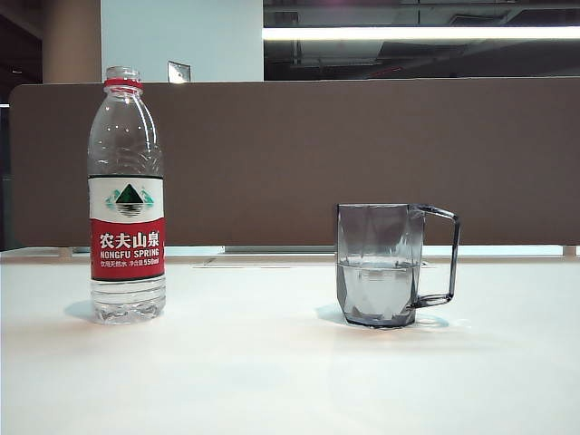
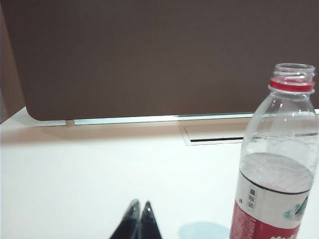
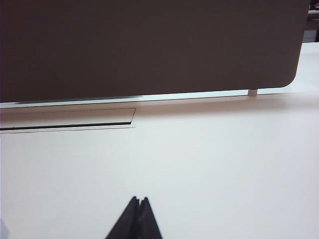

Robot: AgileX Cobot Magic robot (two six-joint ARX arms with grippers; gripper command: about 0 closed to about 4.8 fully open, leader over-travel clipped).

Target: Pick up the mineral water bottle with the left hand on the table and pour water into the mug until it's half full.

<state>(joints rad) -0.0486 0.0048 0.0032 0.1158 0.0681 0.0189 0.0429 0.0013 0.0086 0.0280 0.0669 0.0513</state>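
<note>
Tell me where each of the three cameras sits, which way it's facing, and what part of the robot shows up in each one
Exterior view: low at table height, facing the brown partition, bottle left, mug right; no robot visible.
Left wrist view: on the left arm, looking along the table toward the partition; shut left gripper tips show, beside the bottle.
Right wrist view: on the right arm, same direction; shut right gripper tips over bare table.
Shared: exterior and left wrist views both show the uncapped bottle.
</note>
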